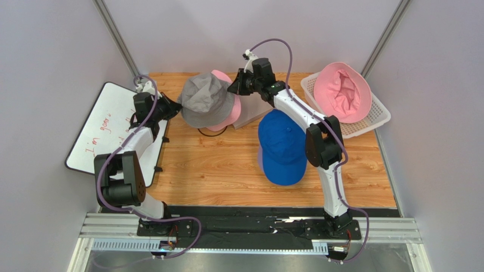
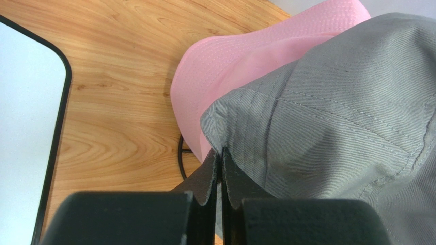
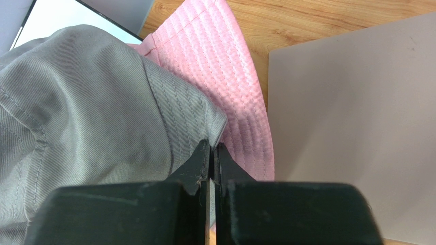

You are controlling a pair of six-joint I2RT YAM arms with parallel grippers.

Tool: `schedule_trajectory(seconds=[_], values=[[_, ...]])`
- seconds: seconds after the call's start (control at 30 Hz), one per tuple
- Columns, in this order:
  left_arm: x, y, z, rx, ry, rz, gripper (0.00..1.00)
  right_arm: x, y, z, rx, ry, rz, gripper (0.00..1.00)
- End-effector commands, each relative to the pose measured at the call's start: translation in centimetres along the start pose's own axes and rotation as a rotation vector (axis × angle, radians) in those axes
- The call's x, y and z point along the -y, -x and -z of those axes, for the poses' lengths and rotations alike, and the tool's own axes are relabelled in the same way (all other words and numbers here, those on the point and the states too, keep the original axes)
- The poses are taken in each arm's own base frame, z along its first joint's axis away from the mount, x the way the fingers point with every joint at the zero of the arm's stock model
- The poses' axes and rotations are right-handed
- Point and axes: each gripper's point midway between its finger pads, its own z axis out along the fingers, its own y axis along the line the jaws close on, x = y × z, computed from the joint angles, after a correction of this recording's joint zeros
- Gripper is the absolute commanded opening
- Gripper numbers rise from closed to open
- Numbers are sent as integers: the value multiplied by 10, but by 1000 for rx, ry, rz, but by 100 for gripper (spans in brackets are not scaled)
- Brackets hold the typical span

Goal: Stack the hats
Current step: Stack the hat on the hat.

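A grey bucket hat (image 1: 204,101) hangs over a pink bucket hat (image 1: 230,109) on a black wire frame at the back of the table. My left gripper (image 1: 175,107) is shut on the grey hat's left brim (image 2: 221,149). On the opposite side, my right gripper (image 1: 233,88) is shut on its right brim (image 3: 212,144). The pink hat (image 2: 215,66) (image 3: 230,71) shows beneath the grey one (image 2: 348,112) (image 3: 87,112) in both wrist views. A blue baseball cap (image 1: 282,147) lies on the table under the right arm. Another pink bucket hat (image 1: 342,92) sits in the white basket (image 1: 379,119).
A whiteboard (image 1: 108,127) with red writing lies at the left table edge. A grey flat sheet (image 1: 250,116) (image 3: 353,127) lies right of the stacked hats. The black wire frame's ring (image 1: 211,132) (image 2: 181,158) rests on the wood beneath the hats.
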Motion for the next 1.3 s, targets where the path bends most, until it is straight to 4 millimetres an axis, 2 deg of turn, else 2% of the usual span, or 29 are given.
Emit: schedule_trajectory(seconds=[0.0, 0.07, 0.37, 0.63, 0.7, 0.9, 1.03, 1.17, 1.27], values=[[-21, -15, -7, -57, 123, -65, 0, 21, 3, 16, 1, -118, 36, 0], [-24, -26, -14, -95, 134, -71, 0, 23, 0, 15, -7, -127, 39, 0], [-37, -47, -29, -147, 160, -52, 0, 44, -10, 16, -33, -224, 65, 0], [-23, -58, -29, -169, 103, -5, 0, 63, -22, 21, -64, -310, 90, 0], [-19, -68, -28, -186, 75, 37, 0, 68, -29, 24, -79, -328, 94, 0], [-7, -65, -21, -151, 36, 61, 0, 85, -46, 35, -115, -401, 108, 0], [-5, -65, -19, -134, 33, 65, 0, 86, -51, 42, -125, -412, 107, 0], [-13, -84, -27, -180, 36, 89, 0, 89, -64, 49, -162, -425, 93, 0], [-18, -88, -31, -185, 46, 101, 0, 85, -72, 54, -174, -421, 96, 0]])
